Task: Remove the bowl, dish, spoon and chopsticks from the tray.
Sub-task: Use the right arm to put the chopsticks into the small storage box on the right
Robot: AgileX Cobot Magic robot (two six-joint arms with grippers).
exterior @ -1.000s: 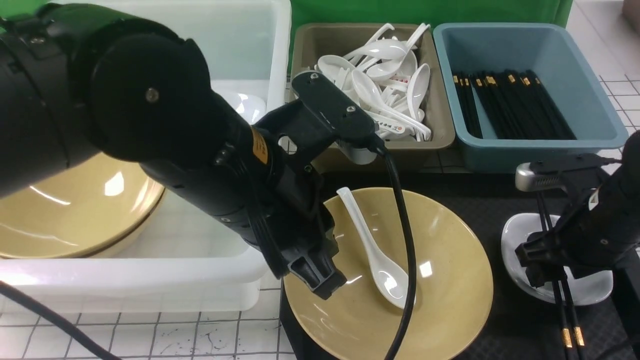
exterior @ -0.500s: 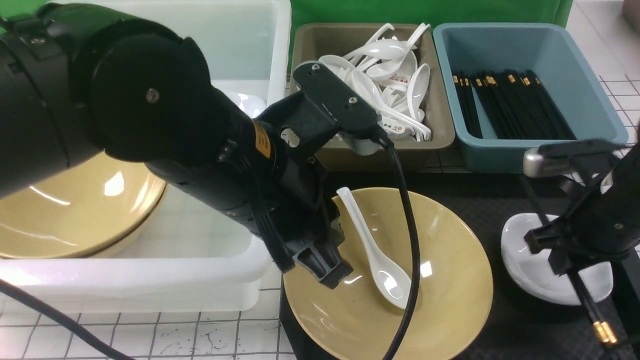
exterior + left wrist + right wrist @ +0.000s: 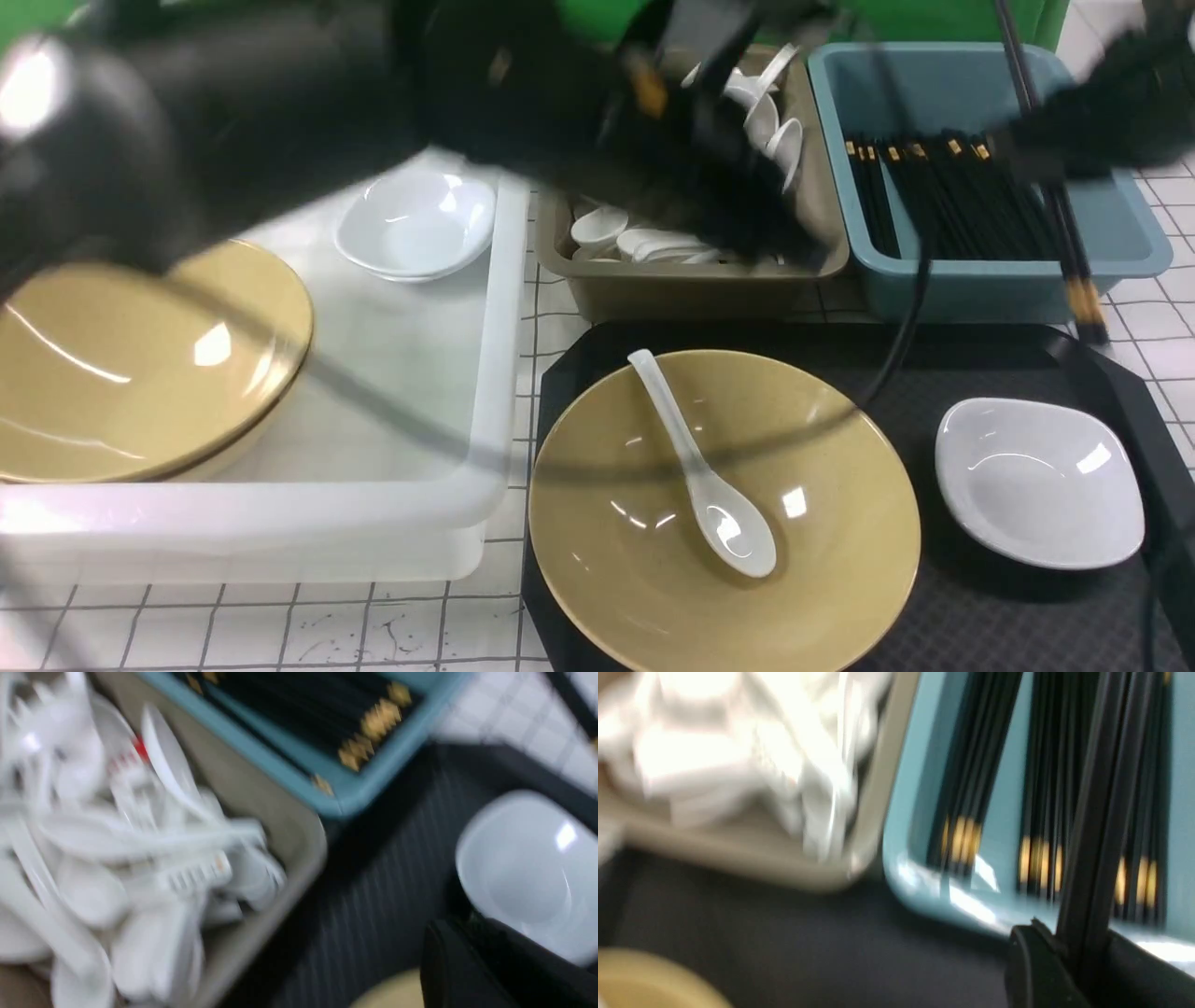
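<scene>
Checking front cam: R gripper (image 3: 1053,159) sits upper right of frame, blurred, clamped on the chopsticks (image 3: 1072,261). The pair is off the tray (image 3: 971,373), hanging steeply over the blue tub (image 3: 980,285); gold-band ends are lowest, just past the tub's near rim, at the tray's far-right corner. R wrist cam confirms it: the sticks run up between the jaws, with rows of other black chopsticks (image 3: 962,788) lying in the tub behind.

L gripper (image 3: 467,956) is blurred, fingers closed together, nothing seen in them. In front cam the L arm (image 3: 280,112) smears across the top, its tip over the olive tub (image 3: 691,294) full of white spoons (image 3: 653,245).

On the tray:
- bowl (image 3: 831,569), lower centre, upright, taking up the tray's left half.
- spoon (image 3: 705,481) lying inside the bowl, scoop near bowl centre, handle toward the far rim.
- dish (image 3: 1038,481), lower right, upright, apart from the bowl.

White bin (image 3: 401,523) at left of frame holds a 2nd yellow bowl (image 3: 140,364) and a 2nd white dish (image 3: 415,222). Table is white w/ a grid pattern.
</scene>
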